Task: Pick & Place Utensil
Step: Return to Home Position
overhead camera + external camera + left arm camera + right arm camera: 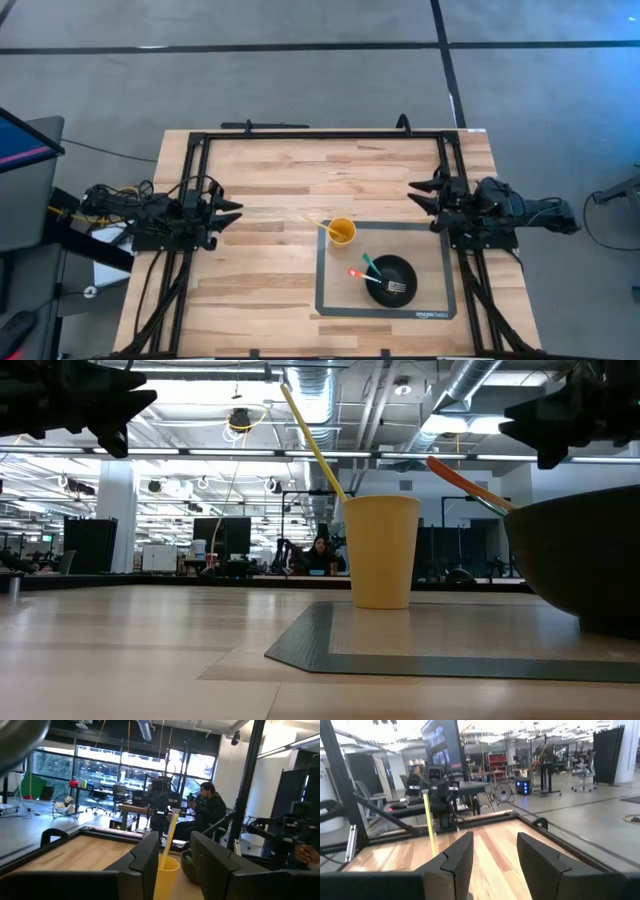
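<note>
Evidently nothing is held: the left gripper (232, 210) hovers well off the left edge of the grey placemat (335, 292), and the right gripper (418, 195) hovers just beyond its far right corner, each empty with its fingers moderately parted. The yellow cup (341, 232) stands upright on the placemat's far left part with the yellow straw (318, 223) leaning out, and the black bowl (408, 268) near its middle holds the green spoon (371, 266). An arm sweeping low over the placemat could clip the protruding straw and topple the light cup.
</note>
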